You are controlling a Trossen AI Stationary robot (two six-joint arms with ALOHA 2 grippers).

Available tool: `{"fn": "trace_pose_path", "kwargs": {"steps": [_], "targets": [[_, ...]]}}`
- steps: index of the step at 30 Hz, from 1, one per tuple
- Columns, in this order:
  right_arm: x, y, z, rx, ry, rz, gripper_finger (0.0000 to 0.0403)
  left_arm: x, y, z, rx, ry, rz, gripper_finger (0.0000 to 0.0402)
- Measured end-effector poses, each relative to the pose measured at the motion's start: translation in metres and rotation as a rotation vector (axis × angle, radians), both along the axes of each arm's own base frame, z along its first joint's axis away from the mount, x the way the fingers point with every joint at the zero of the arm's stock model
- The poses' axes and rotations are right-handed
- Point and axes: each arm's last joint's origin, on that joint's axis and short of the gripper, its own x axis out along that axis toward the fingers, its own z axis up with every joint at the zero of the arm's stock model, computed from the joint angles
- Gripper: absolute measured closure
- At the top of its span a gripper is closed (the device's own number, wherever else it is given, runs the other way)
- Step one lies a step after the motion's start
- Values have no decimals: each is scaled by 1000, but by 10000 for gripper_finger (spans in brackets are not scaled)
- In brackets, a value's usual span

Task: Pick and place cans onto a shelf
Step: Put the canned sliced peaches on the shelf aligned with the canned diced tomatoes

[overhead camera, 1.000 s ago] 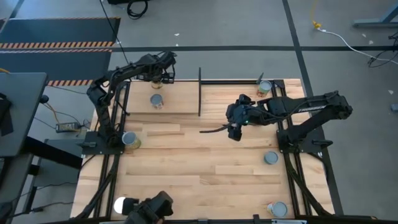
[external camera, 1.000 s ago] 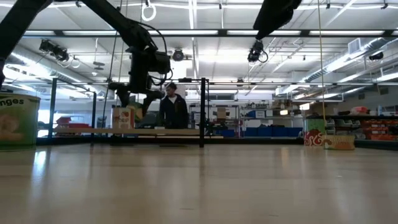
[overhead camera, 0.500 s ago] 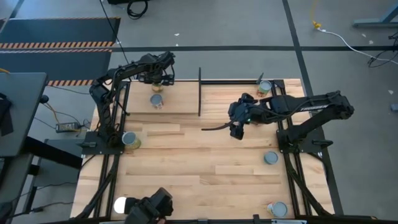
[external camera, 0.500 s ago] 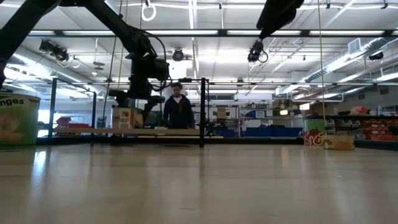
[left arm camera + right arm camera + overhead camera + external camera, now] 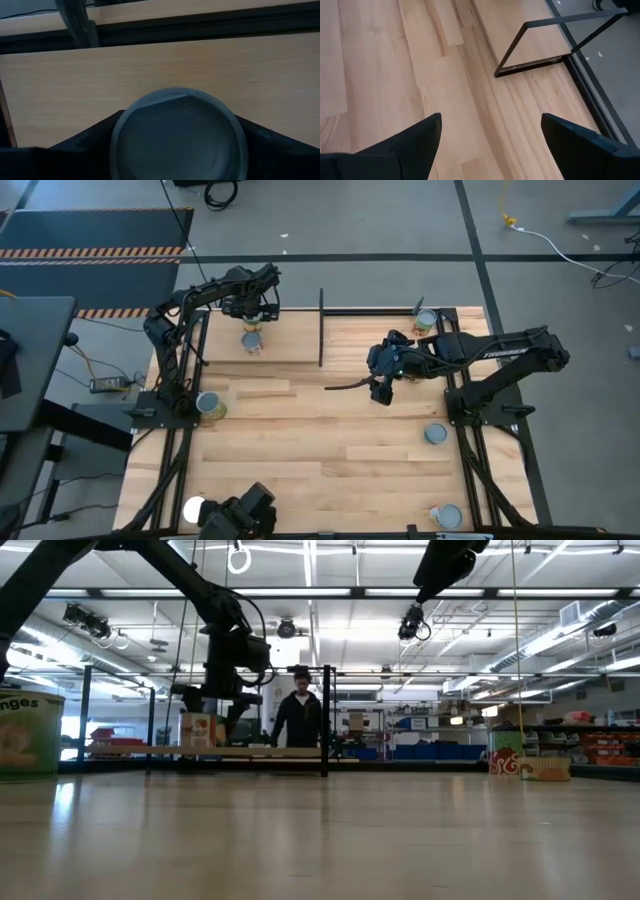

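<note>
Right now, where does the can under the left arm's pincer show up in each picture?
High view: the can sits on the shelf, upper left.
Low view: left of centre, by the black post.
Left wrist view: its grey lid fills the bottom middle.
Right wrist view: not in it.
Shared landmark: the shelf.

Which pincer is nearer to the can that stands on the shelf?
Left. The left pincer hangs over the can on the shelf; the right pincer, open, hangs over mid-table, far away.
</note>
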Motion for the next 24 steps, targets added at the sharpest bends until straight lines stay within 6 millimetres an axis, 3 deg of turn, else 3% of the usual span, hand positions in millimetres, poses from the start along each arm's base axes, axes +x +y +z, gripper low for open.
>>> {"fn": "trace_pose_path", "kwargs": {"steps": [8, 16, 24], "targets": [[0, 0, 0, -3, 5, 12, 54, 2, 0, 0, 9, -7, -14, 117], [0, 1, 0, 4, 10, 29, 38, 3, 0, 1, 12, -15, -8, 33], [-1, 1, -1, -32, 37, 76, 30, 0, -9, 25, 83, -41, -18, 21]]}}
